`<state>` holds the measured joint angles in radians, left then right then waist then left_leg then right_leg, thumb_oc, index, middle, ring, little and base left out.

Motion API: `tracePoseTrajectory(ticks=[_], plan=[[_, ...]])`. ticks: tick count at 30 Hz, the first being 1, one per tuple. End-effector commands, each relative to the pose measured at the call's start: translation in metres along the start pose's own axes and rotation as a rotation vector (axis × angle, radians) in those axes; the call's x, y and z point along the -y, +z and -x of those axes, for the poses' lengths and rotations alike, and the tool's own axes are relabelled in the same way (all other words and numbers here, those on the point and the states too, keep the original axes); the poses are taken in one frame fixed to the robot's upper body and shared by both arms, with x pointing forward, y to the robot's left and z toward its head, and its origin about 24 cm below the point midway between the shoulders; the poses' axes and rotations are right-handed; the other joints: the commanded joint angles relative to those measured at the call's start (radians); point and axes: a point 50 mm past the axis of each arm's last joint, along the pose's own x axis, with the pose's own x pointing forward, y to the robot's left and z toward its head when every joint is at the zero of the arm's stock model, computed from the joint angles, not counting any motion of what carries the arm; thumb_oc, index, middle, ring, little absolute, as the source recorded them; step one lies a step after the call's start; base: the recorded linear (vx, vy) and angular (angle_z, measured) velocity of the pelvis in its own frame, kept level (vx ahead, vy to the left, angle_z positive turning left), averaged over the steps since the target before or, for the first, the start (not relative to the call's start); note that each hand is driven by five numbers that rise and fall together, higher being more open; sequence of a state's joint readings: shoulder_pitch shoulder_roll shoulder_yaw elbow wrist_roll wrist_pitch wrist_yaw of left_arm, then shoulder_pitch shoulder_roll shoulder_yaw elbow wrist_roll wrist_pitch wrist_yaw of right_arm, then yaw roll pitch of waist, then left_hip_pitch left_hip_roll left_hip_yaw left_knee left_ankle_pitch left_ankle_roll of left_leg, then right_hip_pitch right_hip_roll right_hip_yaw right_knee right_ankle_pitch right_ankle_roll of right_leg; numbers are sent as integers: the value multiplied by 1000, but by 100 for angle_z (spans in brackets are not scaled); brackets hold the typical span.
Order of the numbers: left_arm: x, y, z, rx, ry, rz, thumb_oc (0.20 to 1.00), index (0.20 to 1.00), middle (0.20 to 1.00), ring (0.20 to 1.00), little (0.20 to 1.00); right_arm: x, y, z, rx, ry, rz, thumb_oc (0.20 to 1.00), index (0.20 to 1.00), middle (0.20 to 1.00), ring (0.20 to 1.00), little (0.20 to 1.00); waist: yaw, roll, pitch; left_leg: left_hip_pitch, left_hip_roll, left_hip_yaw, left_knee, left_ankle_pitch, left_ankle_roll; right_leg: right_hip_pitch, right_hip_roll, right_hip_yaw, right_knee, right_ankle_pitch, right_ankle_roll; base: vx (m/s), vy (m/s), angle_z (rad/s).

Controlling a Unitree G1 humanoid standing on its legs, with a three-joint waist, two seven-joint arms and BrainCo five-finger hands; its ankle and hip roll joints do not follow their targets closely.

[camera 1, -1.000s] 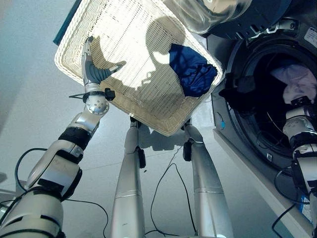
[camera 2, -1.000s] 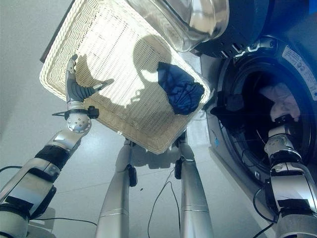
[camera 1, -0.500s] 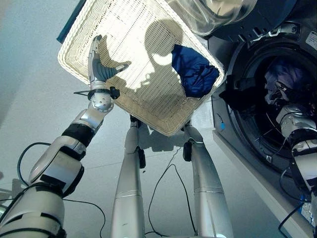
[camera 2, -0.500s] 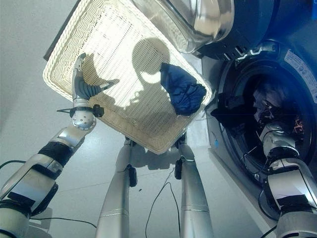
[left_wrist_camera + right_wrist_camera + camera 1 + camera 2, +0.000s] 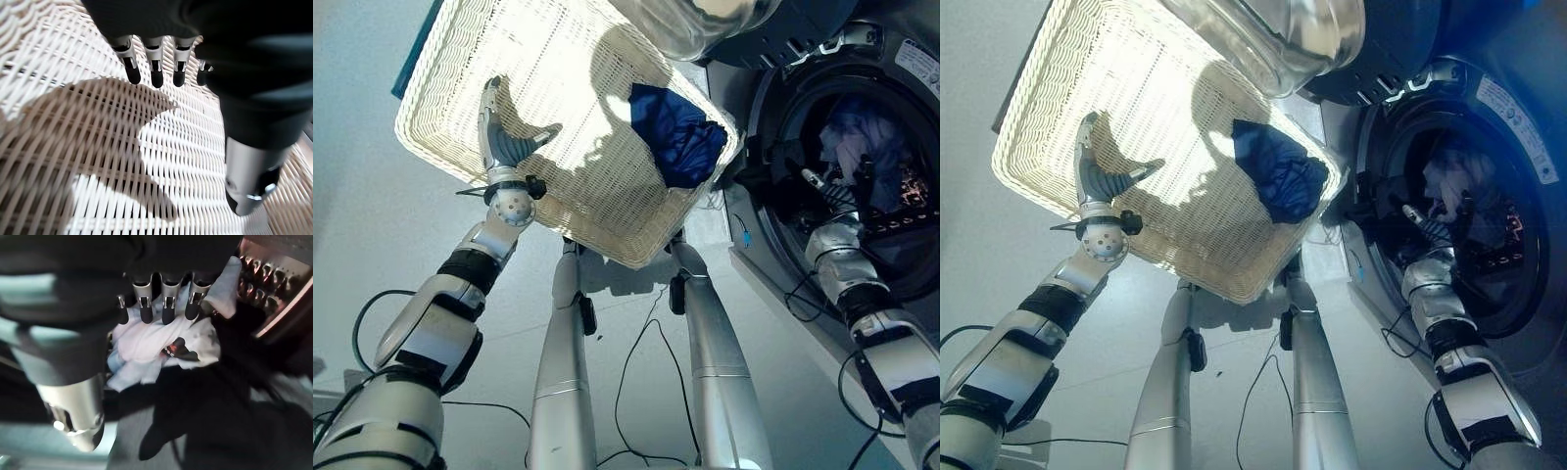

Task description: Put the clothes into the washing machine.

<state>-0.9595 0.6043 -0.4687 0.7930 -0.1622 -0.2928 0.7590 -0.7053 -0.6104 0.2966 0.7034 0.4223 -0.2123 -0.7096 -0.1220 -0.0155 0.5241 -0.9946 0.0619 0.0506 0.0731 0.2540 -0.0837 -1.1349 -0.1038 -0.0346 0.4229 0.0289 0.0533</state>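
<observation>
The dark blue garment (image 5: 674, 133) lies crumpled at the wicker basket's (image 5: 450, 69) corner nearest the washing machine (image 5: 1474, 127). It looks soft and light; grasp a raised fold. Left hand (image 5: 501, 134) hovers spread over the weave; right hand (image 5: 156, 303), relaxed and empty, is at the drum's light clothes (image 5: 146, 345).

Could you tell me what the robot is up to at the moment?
It is loading laundry. The right hand sits open at the washer door, above pale clothes lying in the drum. The left hand rests open against the wicker basket, which holds one blue garment not yet loaded.
</observation>
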Motion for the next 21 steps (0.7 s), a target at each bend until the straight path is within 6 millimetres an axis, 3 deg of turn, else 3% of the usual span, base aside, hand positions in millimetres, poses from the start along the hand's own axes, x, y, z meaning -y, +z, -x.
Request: tracePoseTrajectory(ticks=[1,9,21], plan=[[-3,8,-4,36,78,25,1000,1000,1000,1000,1000,-9,22,12,236,45,92,1000,1000,1000,1000,1000,3,2,-4,-2,-33,34,132,-139,-33,79,41,-35,-210,157,99,-9,28,-5],[0,6,3,22,89,33,1000,1000,1000,1000,1000,-31,60,37,486,109,90,1000,1000,1000,1000,1000,-1,8,-4,5,-32,39,126,-132,-35,85,45,-26,-207,146,101,-3,11,0],[1,6,7,16,90,40,1000,1000,1000,1000,1000,-36,95,53,721,110,74,1000,1000,1000,1000,1000,1,11,-4,4,-28,40,129,-129,-33,90,42,-25,-203,142,105,0,0,0]])
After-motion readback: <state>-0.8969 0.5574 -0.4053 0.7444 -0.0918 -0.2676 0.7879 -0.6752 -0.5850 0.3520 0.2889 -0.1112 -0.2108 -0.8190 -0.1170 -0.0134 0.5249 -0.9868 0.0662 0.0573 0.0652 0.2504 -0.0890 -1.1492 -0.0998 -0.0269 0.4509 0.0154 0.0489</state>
